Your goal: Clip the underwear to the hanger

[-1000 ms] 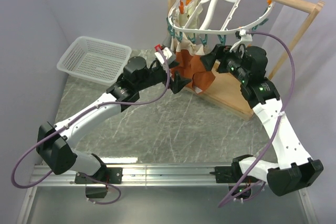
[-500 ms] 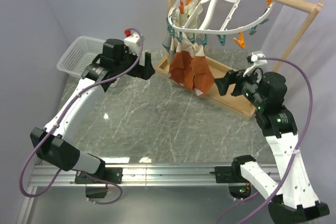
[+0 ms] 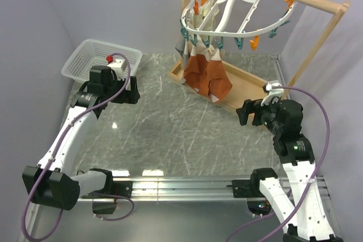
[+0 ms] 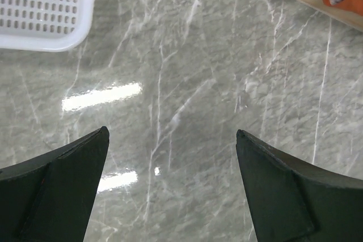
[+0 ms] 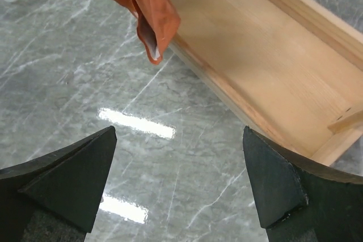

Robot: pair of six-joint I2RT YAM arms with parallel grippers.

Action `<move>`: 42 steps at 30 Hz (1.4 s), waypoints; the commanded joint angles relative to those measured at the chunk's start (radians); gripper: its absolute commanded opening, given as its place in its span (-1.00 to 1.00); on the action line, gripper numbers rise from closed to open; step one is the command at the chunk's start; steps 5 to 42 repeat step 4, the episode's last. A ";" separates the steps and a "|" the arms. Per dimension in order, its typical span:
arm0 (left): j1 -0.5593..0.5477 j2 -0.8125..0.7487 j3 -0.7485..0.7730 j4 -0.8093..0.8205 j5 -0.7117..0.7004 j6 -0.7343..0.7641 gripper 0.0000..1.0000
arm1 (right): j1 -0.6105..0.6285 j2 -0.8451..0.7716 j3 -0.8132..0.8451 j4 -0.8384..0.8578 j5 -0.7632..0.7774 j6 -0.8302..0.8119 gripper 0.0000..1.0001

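**Underwear on the hanger, both grippers empty**

The underwear (image 3: 207, 75) hangs from pins at the near-left rim of the hanger (image 3: 226, 5), its lower end just above the wooden tray (image 3: 252, 86) of the frame. The left gripper (image 3: 135, 90) is above the table (image 3: 170, 140) beside the basket (image 3: 85, 60), its fingers spread wide with nothing between them. The right gripper (image 3: 243, 111) is by the tray's near edge, apart from the underwear, its fingers likewise spread wide and holding nothing.
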 commanded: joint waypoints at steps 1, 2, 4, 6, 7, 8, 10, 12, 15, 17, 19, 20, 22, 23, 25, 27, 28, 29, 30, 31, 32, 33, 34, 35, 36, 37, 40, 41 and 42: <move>0.002 -0.041 0.005 0.030 -0.028 0.016 0.99 | -0.017 -0.028 0.013 0.034 -0.020 -0.002 0.99; 0.002 -0.045 0.010 0.030 -0.027 0.017 0.99 | -0.017 -0.029 0.016 0.034 -0.020 0.004 0.99; 0.014 -0.077 0.018 0.040 0.015 0.019 0.99 | -0.028 -0.047 0.017 0.045 -0.023 0.012 1.00; 0.014 -0.077 0.018 0.040 0.015 0.019 0.99 | -0.028 -0.047 0.017 0.045 -0.023 0.012 1.00; 0.014 -0.077 0.018 0.040 0.015 0.019 0.99 | -0.028 -0.047 0.017 0.045 -0.023 0.012 1.00; 0.014 -0.077 0.018 0.040 0.015 0.019 0.99 | -0.028 -0.047 0.017 0.045 -0.023 0.012 1.00; 0.014 -0.077 0.018 0.040 0.015 0.019 0.99 | -0.028 -0.047 0.017 0.045 -0.023 0.012 1.00; 0.014 -0.077 0.018 0.040 0.015 0.019 0.99 | -0.028 -0.047 0.017 0.045 -0.023 0.012 1.00; 0.014 -0.077 0.018 0.040 0.015 0.019 0.99 | -0.028 -0.047 0.017 0.045 -0.023 0.012 1.00; 0.014 -0.077 0.018 0.040 0.015 0.019 0.99 | -0.028 -0.047 0.017 0.045 -0.023 0.012 1.00; 0.014 -0.077 0.018 0.040 0.015 0.019 0.99 | -0.028 -0.047 0.017 0.045 -0.023 0.012 1.00; 0.014 -0.077 0.018 0.040 0.015 0.019 0.99 | -0.028 -0.047 0.017 0.045 -0.023 0.012 1.00; 0.014 -0.077 0.018 0.040 0.015 0.019 0.99 | -0.028 -0.047 0.017 0.045 -0.023 0.012 1.00; 0.014 -0.077 0.018 0.040 0.015 0.019 0.99 | -0.028 -0.047 0.017 0.045 -0.023 0.012 1.00; 0.014 -0.077 0.018 0.040 0.015 0.019 0.99 | -0.028 -0.047 0.017 0.045 -0.023 0.012 1.00; 0.014 -0.077 0.018 0.040 0.015 0.019 0.99 | -0.028 -0.047 0.017 0.045 -0.023 0.012 1.00; 0.014 -0.077 0.018 0.040 0.015 0.019 0.99 | -0.028 -0.047 0.017 0.045 -0.023 0.012 1.00; 0.014 -0.077 0.018 0.040 0.015 0.019 0.99 | -0.028 -0.047 0.017 0.045 -0.023 0.012 1.00; 0.014 -0.077 0.018 0.040 0.015 0.019 0.99 | -0.028 -0.047 0.017 0.045 -0.023 0.012 1.00; 0.014 -0.077 0.018 0.040 0.015 0.019 0.99 | -0.028 -0.047 0.017 0.045 -0.023 0.012 1.00; 0.014 -0.077 0.018 0.040 0.015 0.019 0.99 | -0.028 -0.047 0.017 0.045 -0.023 0.012 1.00; 0.014 -0.077 0.018 0.040 0.015 0.019 0.99 | -0.028 -0.047 0.017 0.045 -0.023 0.012 1.00; 0.014 -0.077 0.018 0.040 0.015 0.019 0.99 | -0.028 -0.047 0.017 0.045 -0.023 0.012 1.00; 0.014 -0.077 0.018 0.040 0.015 0.019 0.99 | -0.028 -0.047 0.017 0.045 -0.023 0.012 1.00; 0.014 -0.077 0.018 0.040 0.015 0.019 0.99 | -0.028 -0.047 0.017 0.045 -0.023 0.012 1.00; 0.014 -0.077 0.018 0.040 0.015 0.019 0.99 | -0.028 -0.047 0.017 0.045 -0.023 0.012 1.00; 0.014 -0.077 0.018 0.040 0.015 0.019 0.99 | -0.028 -0.047 0.017 0.045 -0.023 0.012 1.00; 0.014 -0.077 0.018 0.040 0.015 0.019 0.99 | -0.028 -0.047 0.017 0.045 -0.023 0.012 1.00; 0.014 -0.077 0.018 0.040 0.015 0.019 0.99 | -0.028 -0.047 0.017 0.045 -0.023 0.012 1.00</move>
